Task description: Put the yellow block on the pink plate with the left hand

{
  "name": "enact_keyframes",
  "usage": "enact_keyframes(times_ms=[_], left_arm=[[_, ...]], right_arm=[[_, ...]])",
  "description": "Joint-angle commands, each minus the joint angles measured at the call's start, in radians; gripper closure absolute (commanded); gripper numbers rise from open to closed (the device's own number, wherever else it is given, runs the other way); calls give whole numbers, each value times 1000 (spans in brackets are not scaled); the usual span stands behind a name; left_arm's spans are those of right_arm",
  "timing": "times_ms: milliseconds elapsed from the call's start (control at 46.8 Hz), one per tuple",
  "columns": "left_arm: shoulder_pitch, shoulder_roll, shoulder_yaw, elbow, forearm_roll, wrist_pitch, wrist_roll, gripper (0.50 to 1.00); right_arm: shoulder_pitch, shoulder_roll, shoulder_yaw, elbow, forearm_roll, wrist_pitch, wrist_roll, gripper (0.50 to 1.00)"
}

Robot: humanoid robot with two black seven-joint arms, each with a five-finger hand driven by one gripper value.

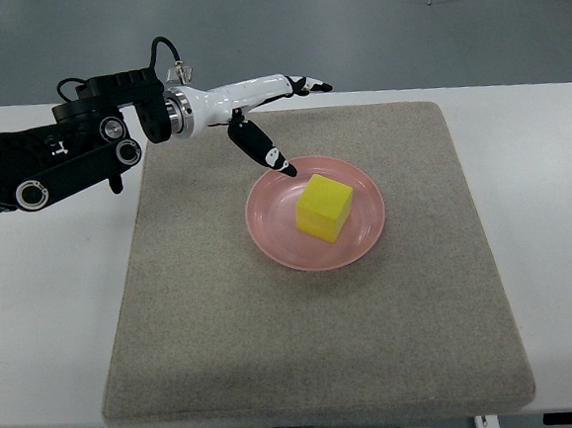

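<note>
the left arm (54,158) runs off the picture's left edge, so its upper part is cut off. the mat's (225,318) near edge hangs at the table's (553,203) front, and the table's near corners are cut by the frame. beyond the table's far edge lies grey floor, with thin legs of some furniture barely showing at the top right, too cropped to name.

the block (324,206) sits on the plate (278,234), a little right of its centre, resting flat with one corner turned toward the camera. the plate lies on the mat, nearer the far edge than the near one.

the left hand (258,107) hovers just beyond the plate's far-left rim, holding nothing. its fingers (301,84) stretch out together toward the right, and the thumb (261,147) splays downward, its dark tip over the plate's rim, apart from the block.

bare mat lies open on all sides of the plate, widest toward the front. white table shows left and right of the mat.
</note>
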Motion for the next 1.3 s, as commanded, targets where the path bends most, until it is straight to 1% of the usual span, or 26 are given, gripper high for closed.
enact_keyframes(times_ms=[0, 107, 192, 320, 427, 512, 683, 769, 811, 940, 1025, 1110, 1281], left_arm=[[1, 3, -2, 47, -171, 0, 0, 506], [8, 1, 0, 148, -424, -6, 0, 506], [21, -4, -2, 225, -578, -16, 1, 506], [34, -10, -5, 289, -648, -44, 1, 506], [70, -8, -67, 311, -711, -93, 4, 506], [124, -8, -162, 338, -796, -151, 15, 506], [210, -5, -324, 423, -889, -346, 20, 506], [245, -2, -374, 447, -915, -398, 36, 506], [258, -1, -391, 455, -928, -411, 58, 506], [273, 1, -419, 495, -998, -444, 150, 506], [275, -1, -420, 519, -1053, -457, 191, 506], [275, -1, -420, 524, -1069, -464, 213, 506], [275, 1, -420, 519, -1073, -467, 216, 506]], right_arm=[[0, 0, 0, 0, 0, 0, 0, 576], [0, 0, 0, 0, 0, 0, 0, 576], [0, 0, 0, 0, 0, 0, 0, 576], [0, 0, 0, 0, 0, 0, 0, 576], [0, 0, 0, 0, 0, 0, 0, 576], [0, 0, 0, 0, 0, 0, 0, 576], [0, 0, 0, 0, 0, 0, 0, 576], [0, 0, 0, 0, 0, 0, 0, 576], [0, 0, 0, 0, 0, 0, 0, 576], [0, 0, 0, 0, 0, 0, 0, 576], [0, 0, 0, 0, 0, 0, 0, 576], [0, 0, 0, 0, 0, 0, 0, 576], [0, 0, 0, 0, 0, 0, 0, 576]])
